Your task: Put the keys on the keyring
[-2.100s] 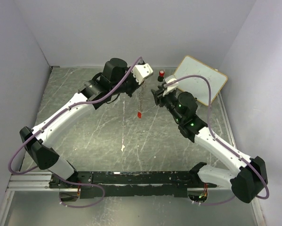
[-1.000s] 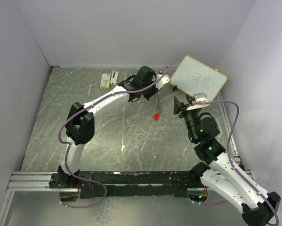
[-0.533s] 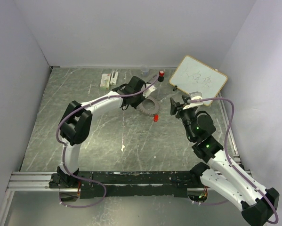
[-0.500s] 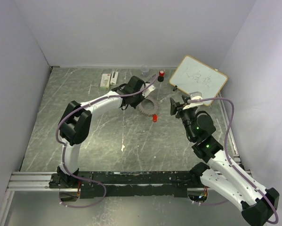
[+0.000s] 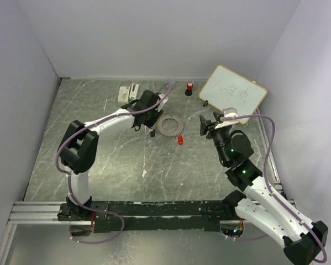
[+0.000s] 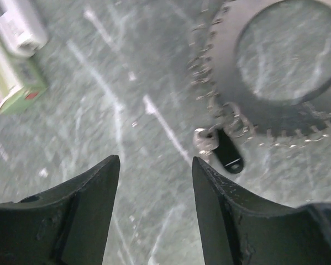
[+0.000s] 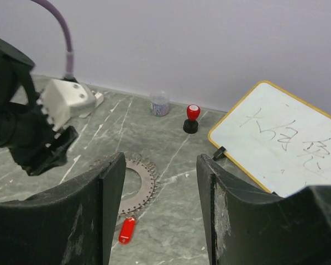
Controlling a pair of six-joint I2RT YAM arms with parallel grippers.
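One keyring (image 5: 167, 125) lies flat on the bench (image 5: 110, 160), a toothed dark ring. I count two keys. The black key (image 6: 229, 155) touches the keyring's toothed edge on the side nearest my left claw (image 6: 154, 165). The red key (image 5: 180, 140) lies just beside the keyring's near edge; I cannot tell whether it is joined to it.

My left claw hangs just to the left of the keyring, released, with only bare bench between the fingers. My right claw (image 7: 157, 165) sits to the right of the keyring, also spread and gripping nothing.

Beyond the keyring stand one red-topped black cylinder (image 5: 189, 88) and one small clear cup (image 7: 160, 103). Far right of the keyring leans one whiteboard (image 5: 234, 94) with handwritten marks I cannot read. Far left of the keyring lie two small boxes (image 5: 123, 94), their labels too blurred to read.
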